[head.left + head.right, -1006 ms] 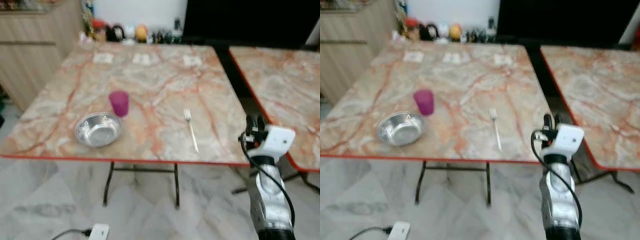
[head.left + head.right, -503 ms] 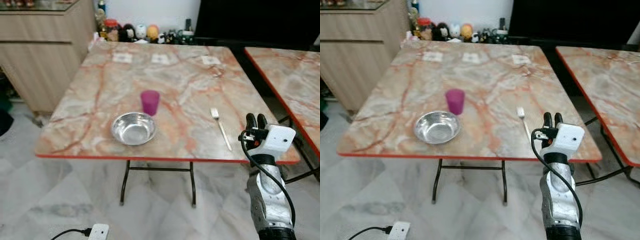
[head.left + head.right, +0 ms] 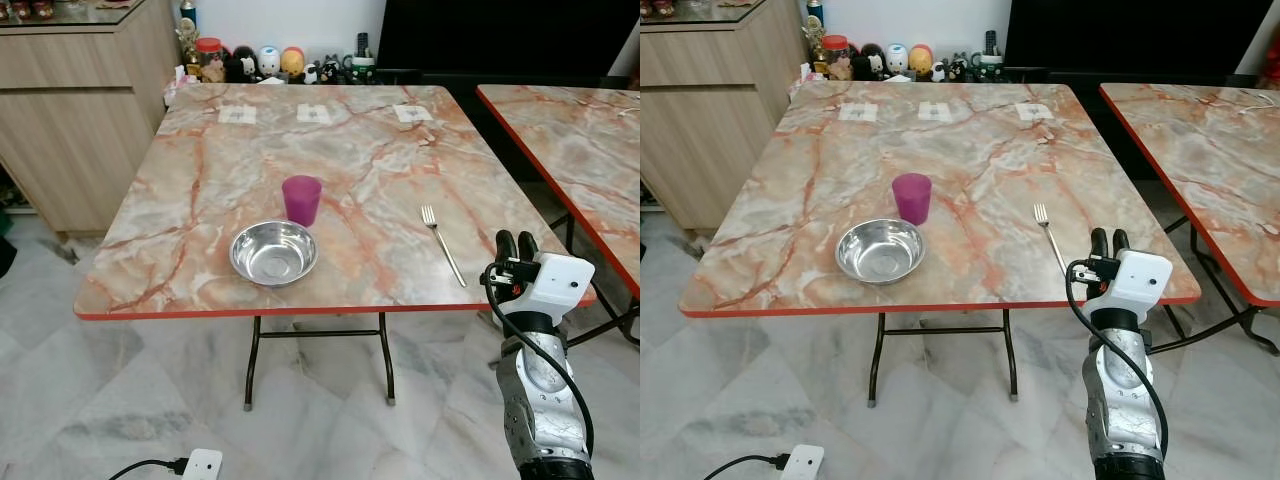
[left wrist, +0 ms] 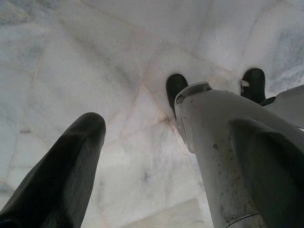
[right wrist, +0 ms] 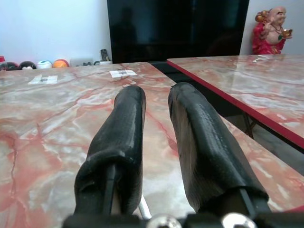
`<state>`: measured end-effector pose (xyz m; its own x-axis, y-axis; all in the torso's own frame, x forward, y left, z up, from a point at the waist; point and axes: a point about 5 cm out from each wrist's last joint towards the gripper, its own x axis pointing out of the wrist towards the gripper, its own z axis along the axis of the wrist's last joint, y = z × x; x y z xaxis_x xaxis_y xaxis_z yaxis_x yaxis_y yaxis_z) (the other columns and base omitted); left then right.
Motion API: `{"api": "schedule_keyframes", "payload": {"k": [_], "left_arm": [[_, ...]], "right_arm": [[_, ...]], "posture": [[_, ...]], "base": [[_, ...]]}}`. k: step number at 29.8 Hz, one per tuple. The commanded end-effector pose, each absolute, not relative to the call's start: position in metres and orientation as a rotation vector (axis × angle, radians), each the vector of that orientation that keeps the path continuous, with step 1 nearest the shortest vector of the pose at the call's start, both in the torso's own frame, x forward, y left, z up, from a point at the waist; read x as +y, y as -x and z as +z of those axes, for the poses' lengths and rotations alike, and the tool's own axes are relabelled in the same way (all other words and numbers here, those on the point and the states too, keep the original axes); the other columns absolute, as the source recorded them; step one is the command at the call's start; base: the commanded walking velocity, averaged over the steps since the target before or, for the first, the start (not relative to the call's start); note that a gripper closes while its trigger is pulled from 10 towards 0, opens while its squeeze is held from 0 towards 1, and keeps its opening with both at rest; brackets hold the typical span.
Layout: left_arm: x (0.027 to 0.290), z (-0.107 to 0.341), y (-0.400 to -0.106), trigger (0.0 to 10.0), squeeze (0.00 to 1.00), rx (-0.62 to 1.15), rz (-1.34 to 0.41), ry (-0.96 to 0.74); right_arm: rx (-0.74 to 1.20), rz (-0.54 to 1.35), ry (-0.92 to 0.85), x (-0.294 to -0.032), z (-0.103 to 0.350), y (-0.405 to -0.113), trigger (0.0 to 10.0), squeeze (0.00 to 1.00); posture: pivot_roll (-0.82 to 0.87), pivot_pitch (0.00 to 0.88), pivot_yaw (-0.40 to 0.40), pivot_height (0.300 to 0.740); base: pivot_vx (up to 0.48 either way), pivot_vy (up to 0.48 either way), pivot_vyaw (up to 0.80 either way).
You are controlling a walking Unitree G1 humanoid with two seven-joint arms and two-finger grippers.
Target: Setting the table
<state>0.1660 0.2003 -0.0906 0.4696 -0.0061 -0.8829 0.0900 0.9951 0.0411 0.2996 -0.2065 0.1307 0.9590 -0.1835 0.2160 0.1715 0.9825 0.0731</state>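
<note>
A marble-patterned table (image 3: 200, 190) with a red edge stands in front of me. On it, near the front, a steel bowl (image 3: 273, 252) sits with a purple cup (image 3: 301, 199) just behind it. A fork (image 3: 442, 244) lies to their right, tines pointing away. My right gripper (image 3: 515, 243) is raised at the table's front right corner, just right of the fork's handle. Its fingers (image 5: 126, 123) are shut with a narrow gap and hold nothing. My left gripper (image 4: 168, 123) hangs open over the floor beside my leg.
A second marble table (image 3: 570, 130) stands to the right across a narrow gap. A wooden cabinet (image 3: 70, 110) is at the left, and figurines (image 3: 265, 62) line the wall behind. Three paper squares (image 3: 314, 114) lie at the table's far edge. The white housing of my left gripper hangs over the floor.
The whole view has shifted and sharpened as the camera moved. Bowl, cup and fork keep their places on the table. My right gripper holds the same raised pose.
</note>
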Motion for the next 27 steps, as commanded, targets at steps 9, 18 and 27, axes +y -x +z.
{"api": "schedule_keyframes", "payload": {"k": [9,18,27], "left_arm": [[0.1995,-0.0932,-0.1605,10.0,0.0,1.106,-0.072,-0.096],[0.1989,-0.0931,-0.1609,10.0,0.0,1.105,-0.074,-0.092],[0.1983,-0.0932,-0.1608,10.0,0.0,1.106,-0.077,-0.09]], "right_arm": [[-0.209,-0.178,-0.039,-0.2101,0.1279,-0.2984,10.0,0.0],[-0.204,-0.169,-0.042,-0.2081,0.127,-0.2993,10.0,0.0],[-0.18,-0.182,-0.045,-0.2114,0.1243,-0.2994,10.0,0.0]], "posture": [[0.04,0.053,-0.039,0.74],[0.04,0.055,-0.041,0.74],[0.03,0.056,-0.041,0.74]], "base": [[0.248,0.0,0.0],[0.303,0.0,0.33],[0.22,0.0,0.0]]}}
